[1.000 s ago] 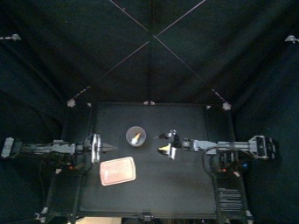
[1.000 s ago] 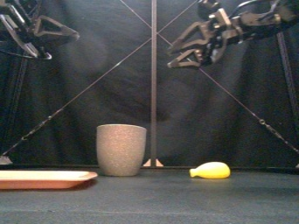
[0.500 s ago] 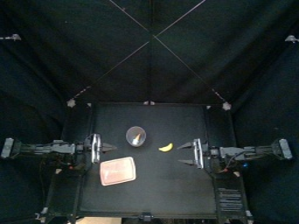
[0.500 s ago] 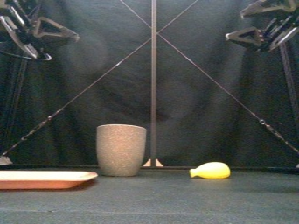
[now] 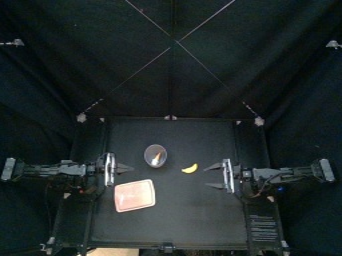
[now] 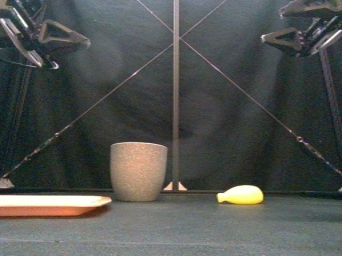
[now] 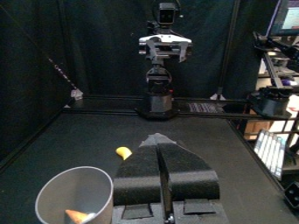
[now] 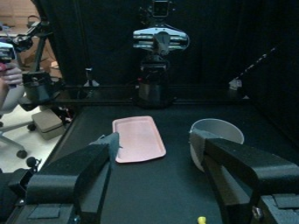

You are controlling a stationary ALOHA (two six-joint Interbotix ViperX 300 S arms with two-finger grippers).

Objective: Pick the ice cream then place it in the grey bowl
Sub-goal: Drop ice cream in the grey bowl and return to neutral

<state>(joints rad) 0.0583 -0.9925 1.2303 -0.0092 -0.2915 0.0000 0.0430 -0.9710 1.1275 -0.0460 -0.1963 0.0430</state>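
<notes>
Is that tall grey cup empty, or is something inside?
Not empty. The left wrist view looks down into the grey cup and shows a small toy at its bottom.

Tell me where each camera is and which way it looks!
Top view: high above, looking down at the table; left arm and right arm enter from the sides.
Front view: at the table's front edge, looking level at the grey cup and yellow toy; arms in upper corners.
Left wrist view: on the left arm, looking across the table; shut left gripper shows.
Right wrist view: on the right arm, looking the opposite way over the pink tray; open right gripper shows.
Shared: all four show the grey cup.
</notes>
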